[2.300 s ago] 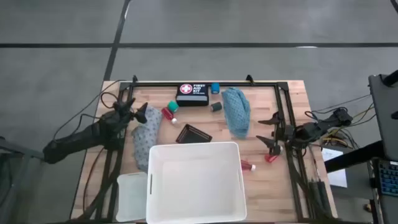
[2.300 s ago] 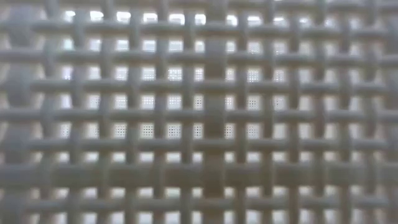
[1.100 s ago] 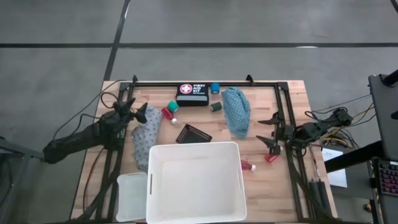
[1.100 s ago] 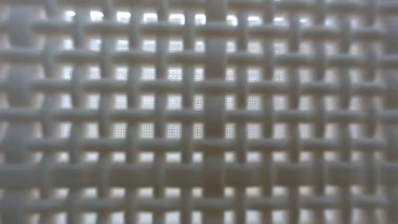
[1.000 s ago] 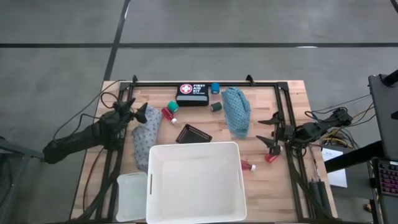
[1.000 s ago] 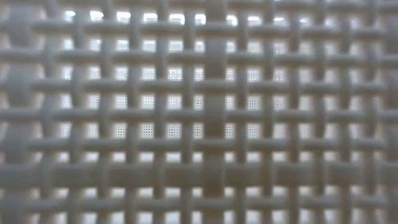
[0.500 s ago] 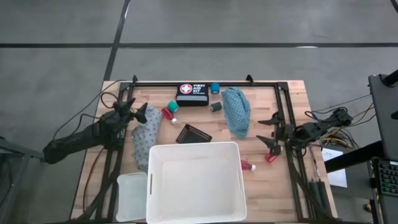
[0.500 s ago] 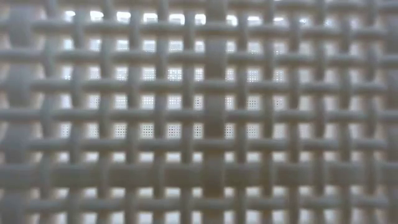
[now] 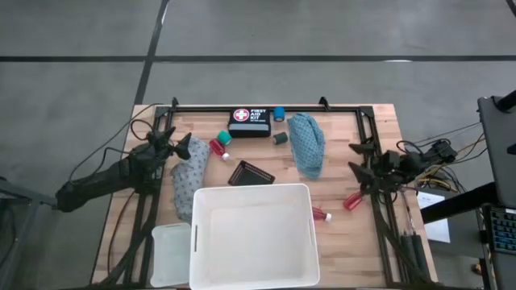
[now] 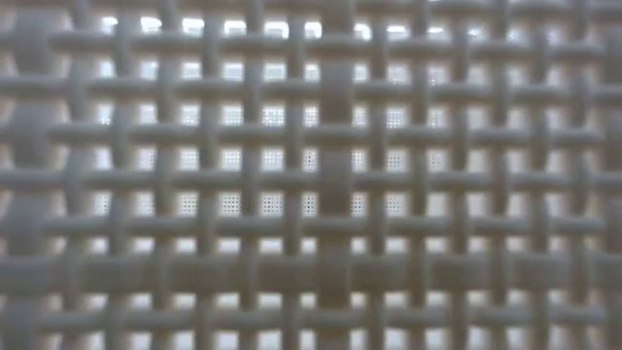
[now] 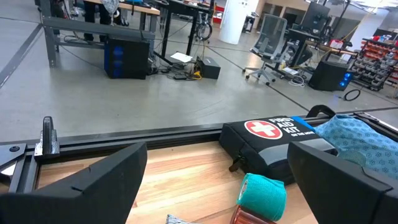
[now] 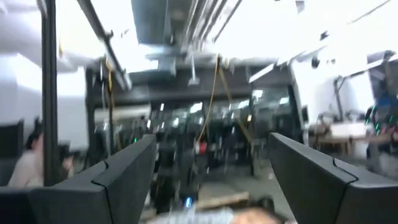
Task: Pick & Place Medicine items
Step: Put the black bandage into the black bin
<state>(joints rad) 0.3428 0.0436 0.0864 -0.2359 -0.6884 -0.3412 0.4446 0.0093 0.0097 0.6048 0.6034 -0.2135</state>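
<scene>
1. The wooden tabletop [image 9: 379, 242] carries everything; a black frame runs along its far and side edges
2. The big white tub [image 9: 251, 235] stands at the near middle, and a smaller clear container [image 9: 171, 254] touches its left side. The low view shows only a white woven lattice [image 10: 311, 175] close to the lens
3. The grey patterned cloth [image 9: 190, 180] lies left of the tub, reaching from the tub's corner up to the left gripper [image 9: 179, 147]
4. The teal cloth [image 9: 307, 143] lies right of the middle, just beyond the tub's far right corner
5. The left gripper is at the left side, at the far end of the grey cloth – its fingers stand wide apart and hold nothing
6. The right gripper [image 9: 358, 167] is at the right side, tipped up toward the ceiling in its wrist view – spread wide and empty
7. The black first aid kit [image 9: 249, 122] lies at the far edge, with the black mesh tray [image 9: 251, 173] between it and the tub
8. One red bottle [image 9: 218, 147] lies beside the grey cloth, another [image 9: 351, 200] just beside the right gripper, a third [image 9: 321, 214] at the tub's right wall
9. The green tub [image 9: 224, 137] is near the kit, the blue tub [image 9: 279, 113] to the right of the kit, and a dark small tub [image 9: 280, 138] beside the teal cloth
</scene>
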